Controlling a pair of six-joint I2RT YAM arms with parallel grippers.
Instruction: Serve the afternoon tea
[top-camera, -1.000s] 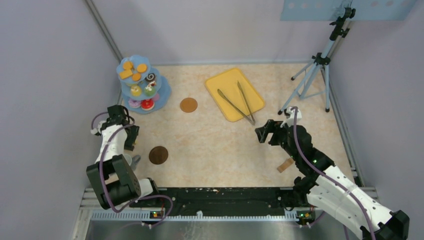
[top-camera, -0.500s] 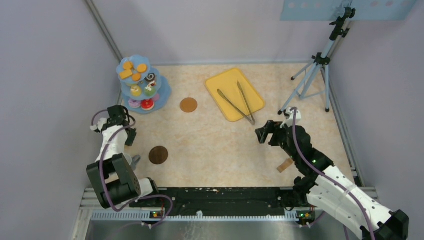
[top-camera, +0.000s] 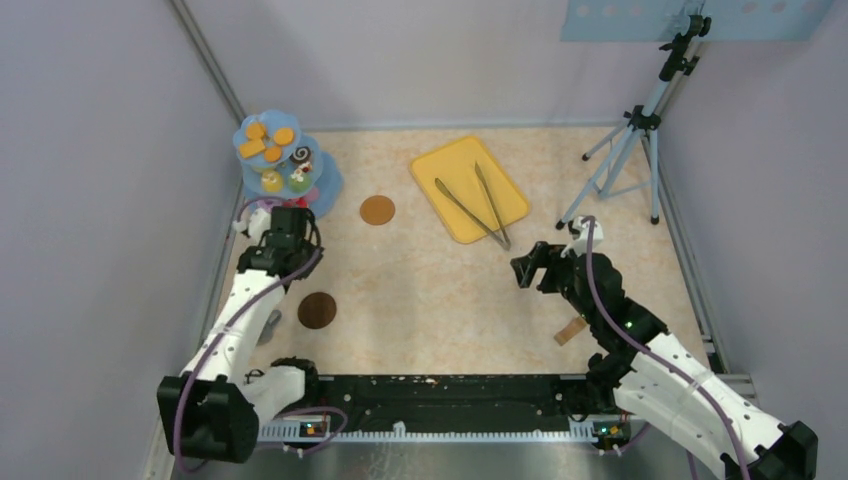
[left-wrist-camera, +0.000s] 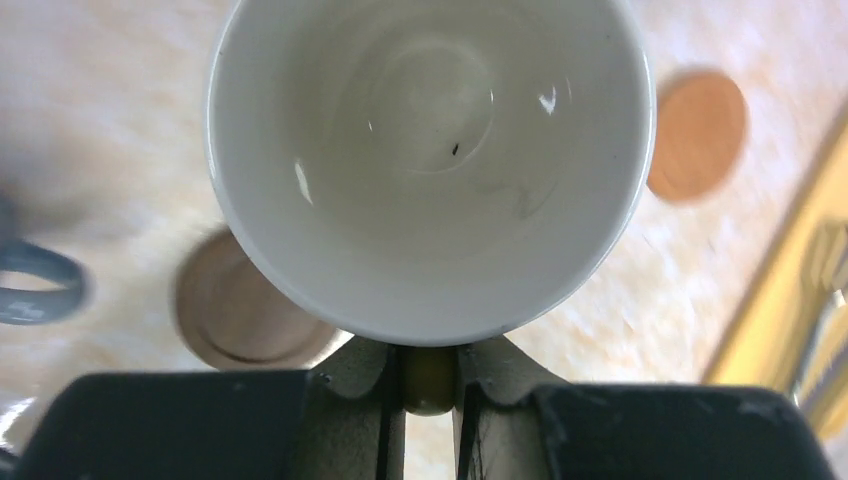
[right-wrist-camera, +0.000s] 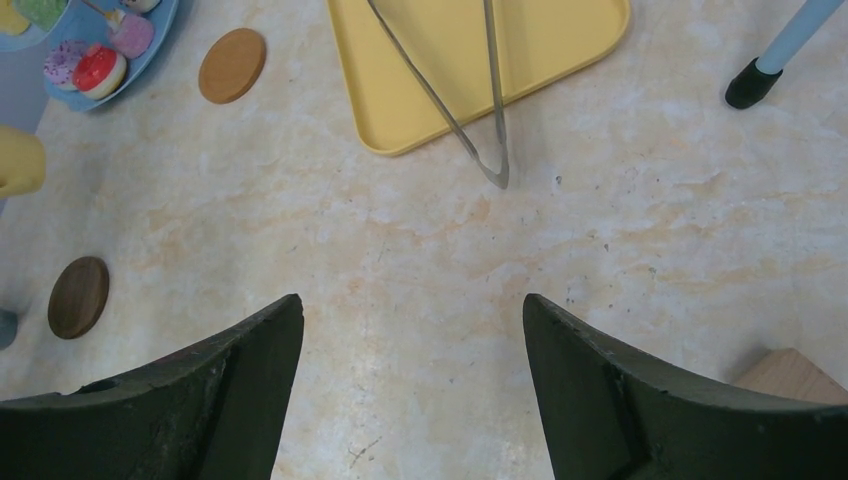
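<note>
Now my left gripper (left-wrist-camera: 430, 378) grips the yellow mug (left-wrist-camera: 430, 160) by what looks like its handle, over the table (top-camera: 420, 290) beside a brown coaster (left-wrist-camera: 235, 315), right gripper (right-wrist-camera: 412, 380) gaping empty, so next I centre it there and lower gently.

worktop (top-camera: 420, 290) layout | tiered stand (top-camera: 328, 186) at 10 o'clock, sweets (top-camera: 272, 181) on its tiers; far coaster (top-camera: 377, 210) at its 3 o'clock; tray (top-camera: 450, 165) at 1 o'clock, tongs (top-camera: 490, 205) on it; tripod (top-camera: 628, 150) at 2 o'clock; block (top-camera: 571, 330) at 4 o'clock; near coaster (top-camera: 317, 310) at 8 o'clock; mug (left-wrist-camera: 430, 160) in left hand (left-wrist-camera: 430, 385), between stand and near coaster
</note>
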